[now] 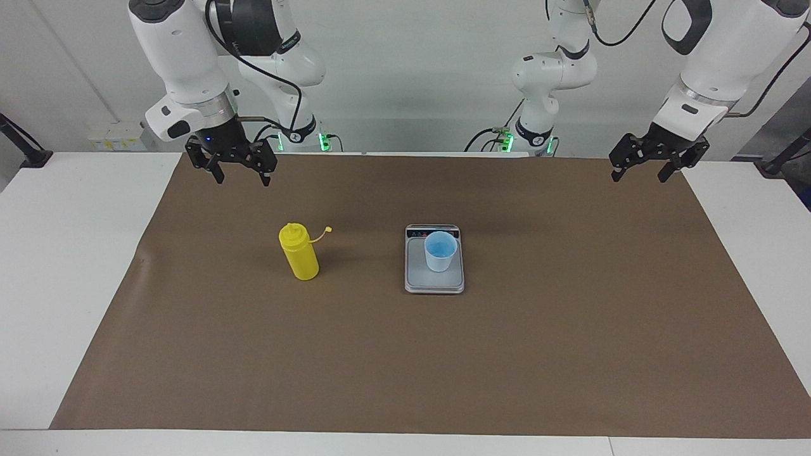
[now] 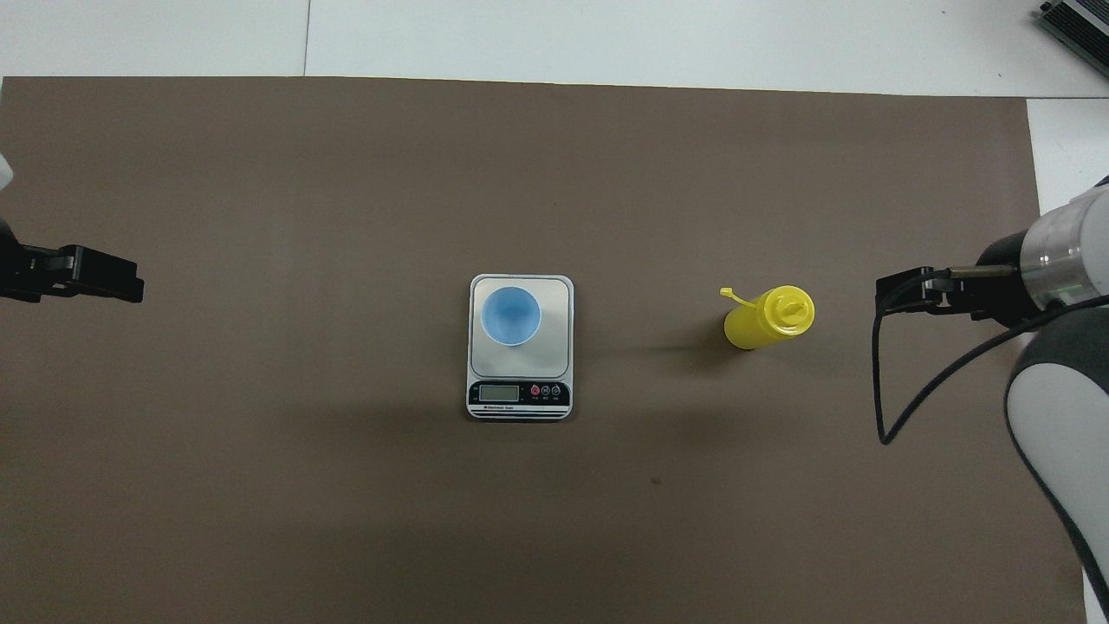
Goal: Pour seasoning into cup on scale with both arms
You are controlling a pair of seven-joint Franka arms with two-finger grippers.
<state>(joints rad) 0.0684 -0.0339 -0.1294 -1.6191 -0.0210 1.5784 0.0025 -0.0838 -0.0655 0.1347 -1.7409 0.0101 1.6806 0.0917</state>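
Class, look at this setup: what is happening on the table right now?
Nothing is held yet. The yellow seasoning bottle stands upright on the brown mat, beside the scale, which carries the blue cup. The right gripper hangs open, raised over the mat near the bottle. The left gripper waits open over the mat's other end.

lab: twin robot arms (image 1: 190, 57), bench

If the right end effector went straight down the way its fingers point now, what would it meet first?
Most likely bare brown mat. The right end effector hangs open, pointing down, over the mat toward the right arm's end, not over the yellow bottle. Depth is hard to judge, but nothing shows below it.
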